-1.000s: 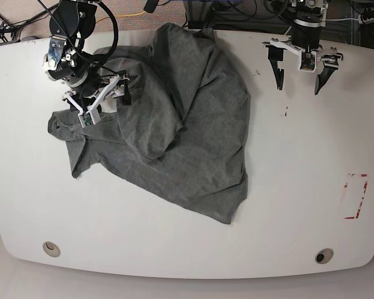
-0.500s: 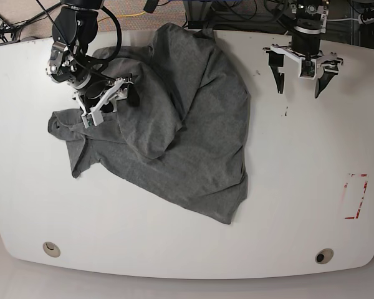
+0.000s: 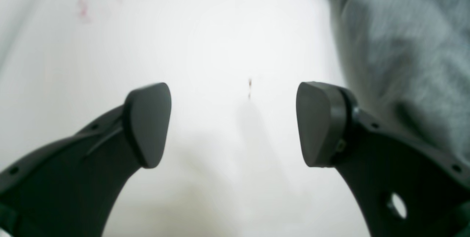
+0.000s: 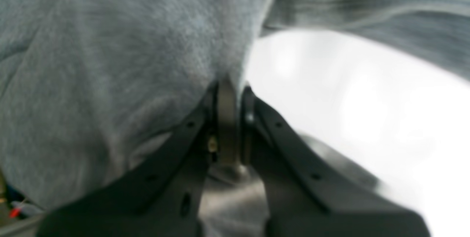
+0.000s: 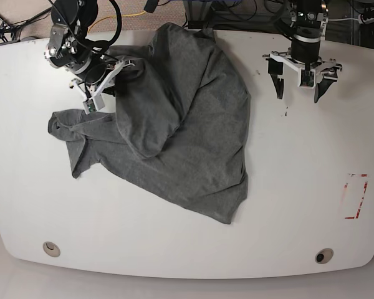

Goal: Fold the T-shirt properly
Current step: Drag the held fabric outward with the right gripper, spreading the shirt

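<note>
A grey T-shirt [image 5: 187, 118] lies crumpled on the white table [image 5: 174, 243], spread from the back centre to the front centre, with a sleeve part at the left [image 5: 68, 128]. My right gripper [image 5: 105, 80], at the left of the base view, is shut on a fold of the shirt near its back left edge. The right wrist view shows its jaws [image 4: 229, 97] pinched together on grey fabric [image 4: 128, 64]. My left gripper [image 5: 298, 87] is open and empty over bare table, right of the shirt. In the left wrist view [image 3: 235, 123] the shirt's edge [image 3: 400, 46] lies to the right.
A red-marked rectangle [image 5: 355, 196] is on the table at the right. Two round holes [image 5: 50, 248] [image 5: 324, 256] sit near the front edge. A small dark mark [image 5: 286, 113] lies below my left gripper. Cables run behind the table's back edge.
My right gripper has closed on the shirt after a small move. My left gripper has turned slightly and stays open.
</note>
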Motion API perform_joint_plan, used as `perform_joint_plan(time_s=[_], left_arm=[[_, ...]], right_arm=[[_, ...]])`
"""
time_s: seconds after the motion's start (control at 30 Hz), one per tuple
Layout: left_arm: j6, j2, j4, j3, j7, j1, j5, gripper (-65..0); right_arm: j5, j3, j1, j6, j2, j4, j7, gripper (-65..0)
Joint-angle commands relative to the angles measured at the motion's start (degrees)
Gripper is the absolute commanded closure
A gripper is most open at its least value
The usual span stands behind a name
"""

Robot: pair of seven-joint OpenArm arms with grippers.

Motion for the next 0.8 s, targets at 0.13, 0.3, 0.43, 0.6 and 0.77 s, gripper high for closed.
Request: perform_joint_plan(time_s=[0.13,0.3,0.43,0.6,0.77], left_arm=[[0.5,-0.1,1.2,0.0,1.2,-3.2,-0.2,-49.7],[0.4,-0.1,1.2,0.0,1.2,-3.6,-0.2,-49.7],[-2.0,-0.2,1.1,1.5,1.2,-4.1,-0.2,-49.9],[-5.7,-0.2,1.1,3.9,1.9,-4.3,-0.2,-49.9],[-5.9,-0.2,1.2,8.3,7.7,-5.2,-0.3,-49.9]], right_arm=[[3.4,4.0,-3.3,0.2,1.1,10.8,1.5,0.0],[13.2,9.3,-0.6,0.1,6.2,10.6,1.5,0.0],[15.8,11.8,5.2,-0.4,9.2,9.9,1.5,0.0],[15.8,12.9,12.0,-0.4,12.4,9.5,1.4,0.0],[15.8,12.9,16.7,-0.4,16.3,7.6,1.4,0.0]])
